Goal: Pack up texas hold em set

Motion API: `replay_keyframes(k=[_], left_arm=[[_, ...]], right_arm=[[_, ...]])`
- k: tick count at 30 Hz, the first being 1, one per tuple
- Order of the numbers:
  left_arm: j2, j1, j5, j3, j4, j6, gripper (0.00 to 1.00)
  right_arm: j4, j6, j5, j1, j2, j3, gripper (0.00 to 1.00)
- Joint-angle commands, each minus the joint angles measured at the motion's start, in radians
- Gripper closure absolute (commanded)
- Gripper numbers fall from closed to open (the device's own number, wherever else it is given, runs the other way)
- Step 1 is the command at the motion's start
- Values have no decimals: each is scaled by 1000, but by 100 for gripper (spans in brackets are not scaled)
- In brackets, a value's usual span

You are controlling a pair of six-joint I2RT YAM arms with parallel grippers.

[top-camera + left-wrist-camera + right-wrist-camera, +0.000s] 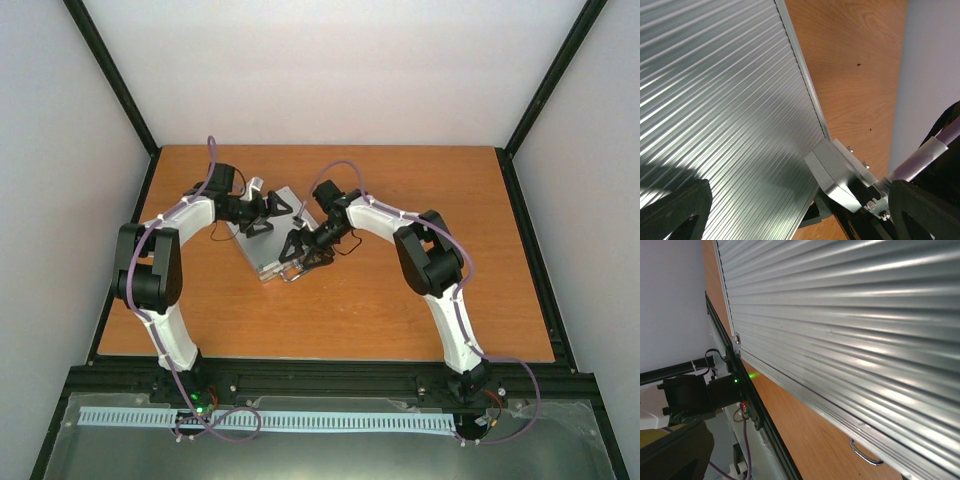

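From the left, the white left arm (165,265) reaches in over the wooden counter (400,310), and its end effector (268,212) hangs above the far part of the aluminium case (256,246). In the left wrist view its two dark fingers (675,210) sit at the bottom corners of the frame, spread wide apart, with ribbed metal showing between them and nothing held. The case lies flat on the counter, left of centre and turned at an angle to the counter's edges, its lid down. Its top is bright silver, covered in fine parallel ribs that catch the light in stripes. A smooth metal strip frames the edge, and the boxy metal piece with small screws by one corner is the right arm's wrist camera. In the right wrist view the same ribbed panel fills most of the frame. A seam runs along the side facing the arm bases, and a small silver wire loop (865,454) hangs from that side just above the wood. The right end effector (297,255) is over the near edge of the case. Only one dark finger (675,452) shows in its own camera, but the end effector is spread wide open. The right arm (435,265) bends in from the right.
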Motion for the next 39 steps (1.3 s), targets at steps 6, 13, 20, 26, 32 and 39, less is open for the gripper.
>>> replay_keyframes(k=[6,13,20,26,32,39], left_arm=[[25,4,-16,-16,-25,12,0],[27,4,-14,-16,-25,13,0],[27,4,-21,-24,-30,17,0],[33,4,-23,-22,-28,17,0],[36,4,-24,-21,-24,13,0],[35,4,-25,-21,-25,13,0]], right_arm=[[-49,-49,-59,0,1,104,0],[-27,-68,61,0,-23,-36,0],[5,-66,158,0,-50,-137,0],[23,-66,115,2,-57,-146,0],[52,-40,93,2,-34,-131,0],[83,-5,27,5,-9,-85,0]])
